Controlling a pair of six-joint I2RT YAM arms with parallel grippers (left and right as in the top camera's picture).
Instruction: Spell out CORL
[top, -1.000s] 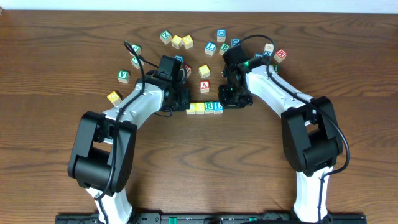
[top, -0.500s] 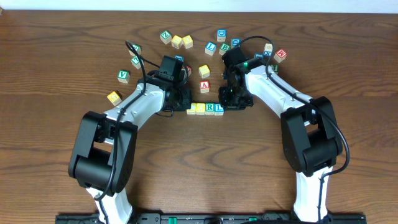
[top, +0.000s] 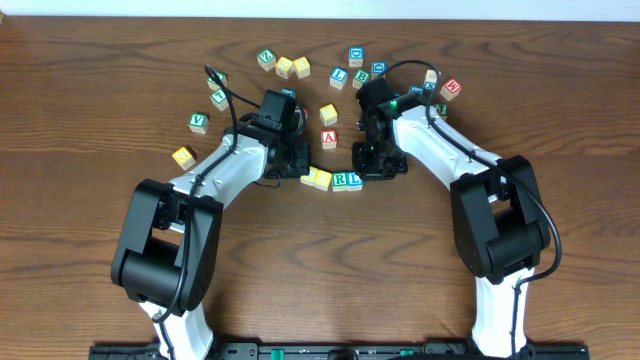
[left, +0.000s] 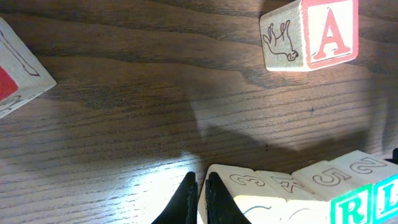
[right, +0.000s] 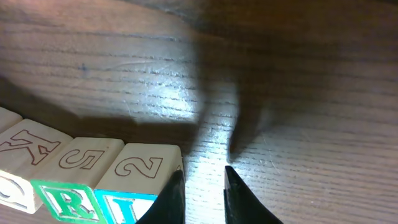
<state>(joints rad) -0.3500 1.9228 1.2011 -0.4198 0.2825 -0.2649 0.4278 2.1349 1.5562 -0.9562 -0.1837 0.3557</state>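
Where the two arms meet over the middle of the table (top: 585, 120), the row of four cubes (top: 332, 179) lies on the wood, its blocks touching side by side. From overhead, running from the left arm's side to the right arm's, it shows two yellow-topped cubes (top: 315, 178) (their letters are too small to read from up there), then the R cube (top: 341, 180) in green, then the L cube (top: 355, 180) in blue. The wrist views show another side of the same blocks, outlined with a 3, a K or X, a 5 and a 2.

The left gripper (left: 199, 177) is down at table level at the yellow end of the row. Its two fingers are pressed together with only a hairline between them, holding nothing, and one finger lies against the end of the block marked 3. The right gripper (right: 203, 173) sits low at the opposite end, just beside the L cube. Its fingers stand slightly apart, with bare wood showing in the narrow gap and nothing gripped. Whether its nearer finger touches that cube's corner or only comes close, I cannot tell.

Beyond the row and apart from it stands the red A cube (top: 329, 139), with a loose yellow cube (top: 328, 113) past it. More cubes lie scattered in an arc toward the far edge. A green V cube (top: 199, 122) and another yellow cube (top: 184, 156) sit well out on the left arm's side.
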